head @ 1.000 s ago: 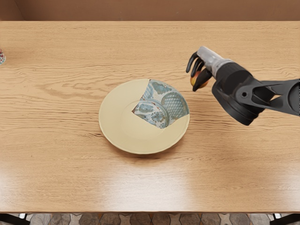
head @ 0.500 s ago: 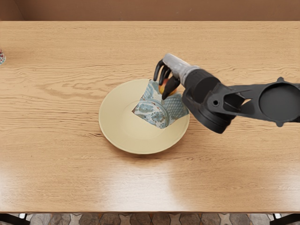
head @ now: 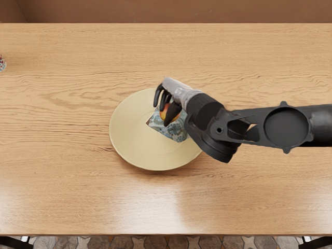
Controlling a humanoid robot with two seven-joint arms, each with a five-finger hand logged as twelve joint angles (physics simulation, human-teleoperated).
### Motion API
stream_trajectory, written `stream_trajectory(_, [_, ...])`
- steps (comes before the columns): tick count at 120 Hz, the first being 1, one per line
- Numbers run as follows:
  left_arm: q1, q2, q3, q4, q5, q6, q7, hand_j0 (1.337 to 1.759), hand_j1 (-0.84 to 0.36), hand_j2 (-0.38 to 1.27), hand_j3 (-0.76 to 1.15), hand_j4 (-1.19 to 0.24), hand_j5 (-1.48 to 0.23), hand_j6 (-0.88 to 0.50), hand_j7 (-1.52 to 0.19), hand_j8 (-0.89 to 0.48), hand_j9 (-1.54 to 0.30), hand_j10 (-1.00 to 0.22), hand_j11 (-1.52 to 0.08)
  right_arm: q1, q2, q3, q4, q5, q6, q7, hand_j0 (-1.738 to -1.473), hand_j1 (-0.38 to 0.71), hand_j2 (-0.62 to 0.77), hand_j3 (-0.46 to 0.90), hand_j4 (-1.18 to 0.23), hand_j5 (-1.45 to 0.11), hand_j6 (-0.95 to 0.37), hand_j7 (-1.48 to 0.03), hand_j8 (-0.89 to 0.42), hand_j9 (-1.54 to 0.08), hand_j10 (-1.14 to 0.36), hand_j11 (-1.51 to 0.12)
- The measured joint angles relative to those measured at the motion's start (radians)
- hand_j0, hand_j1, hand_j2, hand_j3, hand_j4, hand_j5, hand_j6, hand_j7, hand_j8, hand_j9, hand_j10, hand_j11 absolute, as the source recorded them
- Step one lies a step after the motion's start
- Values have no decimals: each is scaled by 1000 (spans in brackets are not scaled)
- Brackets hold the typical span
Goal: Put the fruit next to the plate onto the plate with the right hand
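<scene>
A cream plate [head: 132, 132] with a blue patterned patch near its middle lies on the wooden table. My right hand [head: 166, 105] hangs over the plate's upper middle, its dark fingers curled around an orange-yellow fruit [head: 169, 112]. Only a small part of the fruit shows between the fingers. The right arm [head: 270, 127] reaches in from the right edge and covers the plate's right side. Whether the fruit touches the plate I cannot tell. The left arm does not show.
A small patterned object [head: 2, 63] peeks in at the far left edge of the table. The table's front edge runs along the bottom of the picture.
The right hand has carried the fruit leftward and slightly down, from beside the plate's right rim to above the plate's middle. The fingers stayed curled on the fruit.
</scene>
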Motion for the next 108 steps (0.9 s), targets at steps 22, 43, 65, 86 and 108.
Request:
stream_trajectory(22, [0, 0, 0, 0, 0, 0, 0, 1658, 334, 3, 0, -13, -17, -13, -17, -13, -17, -13, -17, -14, 14, 1, -15, -14, 0, -2, -1655, -21, 206, 0, -470, -642, -480, -623, -236, -634, -275, -648])
stream_trajectory(43, [0, 0, 0, 0, 0, 0, 0, 1658, 334, 3, 0, -13, -17, -13, -17, -13, -17, -13, -17, -10, 19, 28, -15, 9, 0, -2, -1657, -210, 88, 0, -200, -272, -204, -264, -101, -269, -117, -275])
stream_trajectory(65, [-2, 0, 0, 0, 0, 0, 0, 1658, 334, 3, 0, -13, -17, -13, -17, -13, -17, -13, -17, -110, 20, 241, -17, 311, 215, -2, -1658, -293, 36, 0, -82, -111, -84, -108, -41, -110, -48, -112])
stream_trajectory(86, [-3, 0, 0, 0, 0, 0, 0, 1658, 334, 3, 0, -13, -17, -13, -17, -13, -17, -13, -17, -210, -20, 541, -87, 723, 722, -2, -1658, -325, 15, 0, -35, -47, -36, -46, -18, -47, -20, -48])
stream_trajectory(108, [-6, 0, 0, 1, 0, 0, 0, 1658, 334, 3, 0, -13, -17, -13, -17, -13, -17, -13, -17, -290, -67, 685, -153, 1101, 1111, -2, -1658, -339, 6, 0, -14, -19, -14, -19, -7, -19, -8, -19])
